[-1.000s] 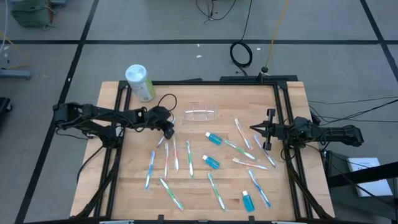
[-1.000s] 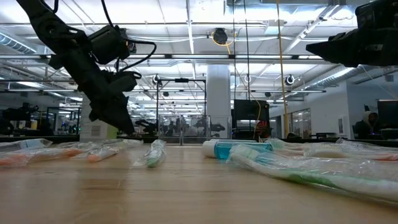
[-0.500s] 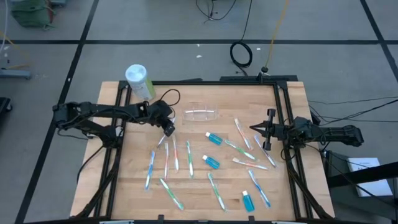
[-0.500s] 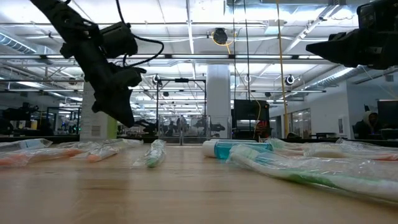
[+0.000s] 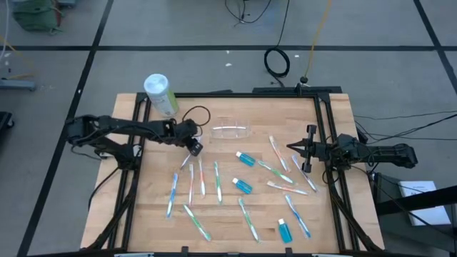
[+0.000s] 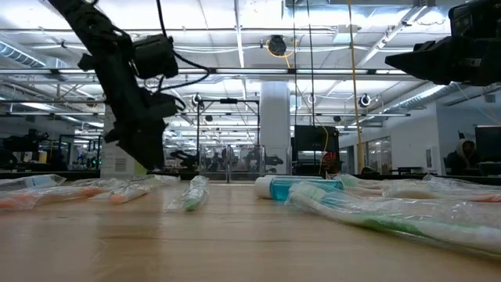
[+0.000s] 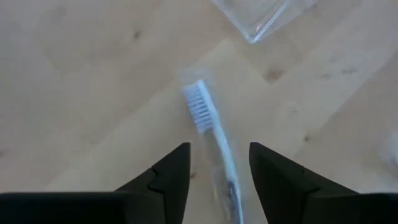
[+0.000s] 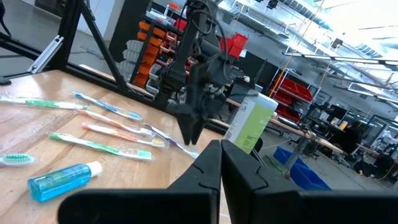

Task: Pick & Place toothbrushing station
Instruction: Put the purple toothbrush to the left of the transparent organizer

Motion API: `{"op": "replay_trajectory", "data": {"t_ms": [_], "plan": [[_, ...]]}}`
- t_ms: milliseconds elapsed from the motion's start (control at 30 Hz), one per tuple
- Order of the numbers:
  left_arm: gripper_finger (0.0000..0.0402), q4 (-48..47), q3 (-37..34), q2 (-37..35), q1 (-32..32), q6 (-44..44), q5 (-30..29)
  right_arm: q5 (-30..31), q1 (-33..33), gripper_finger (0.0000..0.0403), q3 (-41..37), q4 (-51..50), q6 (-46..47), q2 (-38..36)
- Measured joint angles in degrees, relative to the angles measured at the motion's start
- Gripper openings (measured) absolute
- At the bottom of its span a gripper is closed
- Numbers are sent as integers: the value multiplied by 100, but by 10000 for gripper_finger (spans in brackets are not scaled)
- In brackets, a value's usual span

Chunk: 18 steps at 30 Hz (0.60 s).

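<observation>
The toothbrushing station (image 5: 232,130) is a small clear holder resting flat on the wooden table, toward the far edge; its corner (image 7: 261,14) also shows in the left wrist view. My left gripper (image 5: 194,148) hangs open just near-left of it, pointing down. Its fingers (image 7: 217,168) stand on either side of a wrapped white-bristled toothbrush (image 7: 208,130) that lies on the table below; I cannot tell whether they touch it. My right gripper (image 5: 290,148) waits shut above the table's right side, pointing toward the left arm (image 8: 199,93).
Several wrapped toothbrushes (image 5: 202,178) and three blue tubes (image 5: 246,159) lie scattered over the middle and near half of the table. A tall pale-green cylinder with a white lid (image 5: 161,94) stands at the far left corner. Black frame rails (image 5: 325,128) line the table's sides.
My left gripper has tipped steeper, its wrist going a little toward the far edge and the clear holder, while its fingertips have stayed over the same toothbrush. The toothbrush lies where it lay.
</observation>
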Motion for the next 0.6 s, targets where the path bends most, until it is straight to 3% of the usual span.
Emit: {"op": "replay_trajectory", "data": {"t_ms": [333,600], "plan": [[133,327,11,667,-35,-281,-113,266,-10,0,-1,261,550,55],[20,342,1,544,-13,-375,-191,291,-15,0,1,954,1063,846]]}}
